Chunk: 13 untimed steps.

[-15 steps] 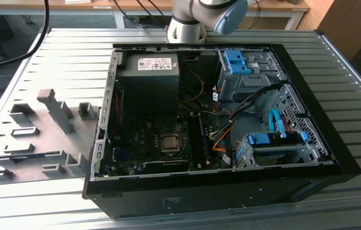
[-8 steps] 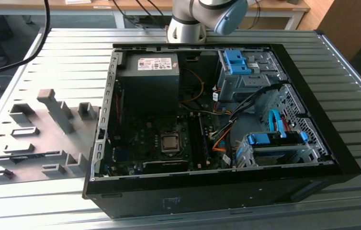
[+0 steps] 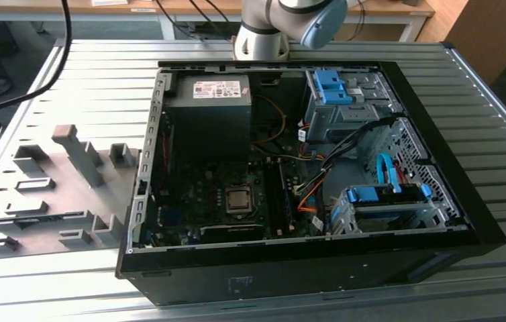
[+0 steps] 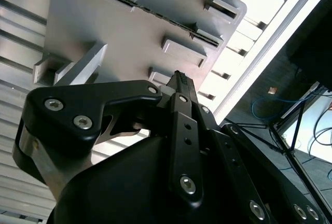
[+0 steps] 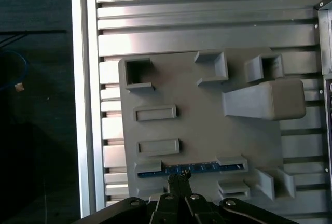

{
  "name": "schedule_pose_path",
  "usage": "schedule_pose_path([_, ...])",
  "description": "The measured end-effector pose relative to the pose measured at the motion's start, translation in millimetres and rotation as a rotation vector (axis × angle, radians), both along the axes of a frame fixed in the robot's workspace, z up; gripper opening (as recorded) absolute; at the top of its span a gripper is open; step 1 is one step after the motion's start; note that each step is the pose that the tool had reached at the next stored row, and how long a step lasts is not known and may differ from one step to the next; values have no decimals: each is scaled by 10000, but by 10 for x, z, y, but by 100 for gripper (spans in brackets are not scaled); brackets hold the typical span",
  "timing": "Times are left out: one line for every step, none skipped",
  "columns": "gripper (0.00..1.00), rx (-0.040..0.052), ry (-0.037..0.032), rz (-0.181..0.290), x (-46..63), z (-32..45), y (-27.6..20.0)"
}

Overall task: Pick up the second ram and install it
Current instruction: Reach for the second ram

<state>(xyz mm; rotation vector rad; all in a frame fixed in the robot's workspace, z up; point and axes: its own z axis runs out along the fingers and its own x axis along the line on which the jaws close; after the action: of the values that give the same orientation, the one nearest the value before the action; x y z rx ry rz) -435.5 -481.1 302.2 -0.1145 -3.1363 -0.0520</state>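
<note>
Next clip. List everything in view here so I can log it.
Table: one, silver, slatted, under everything.
Case: one, black, open, mid-table.
Motherboard: one, dark, on the case floor.
Power supply: one, dark gray, in the case's corner nearest the arm's base.
Drive cages: two, gray with blue tabs, along the case's side on the exterior view's right.
Plate: one, gray, on the table at the exterior view's left of the case.
Blocks: several, gray, on the plate.
Ram: one, dark with blue, on edge in a plate slot.
Arm: one, silver and blue-gray, based behind the case.
Gripper: one, black, tip in the air, clear of the ram.
</note>
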Motion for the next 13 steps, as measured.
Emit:
schedule_pose_path([11,1,-1,0,0,-9,-3])
schedule_pose_path([11,0,0,0,0,-17,-7])
schedule_pose_path([11,0,0,0,0,-25,-10])
schedule_pose_path([11,0,0,0,0,-33,-13])
schedule_pose_path([11,-1,1,1,0,-41,-18])
schedule_pose_path([11,0,0,0,0,-49,-22])
schedule_pose_path([11,0,0,1,0,-58,-27])
schedule_pose_path([11,1,0,0,0,-67,-31])
schedule_pose_path([11,0,-1,0,0,-77,-37])
schedule_pose_path([11,1,-1,0,0,-86,-43])
schedule_pose_path([11,1,-1,0,0,-93,-53])
schedule_pose_path([11,1,-1,0,0,-99,-68])
schedule_pose_path([11,0,0,1,0,-107,-84])
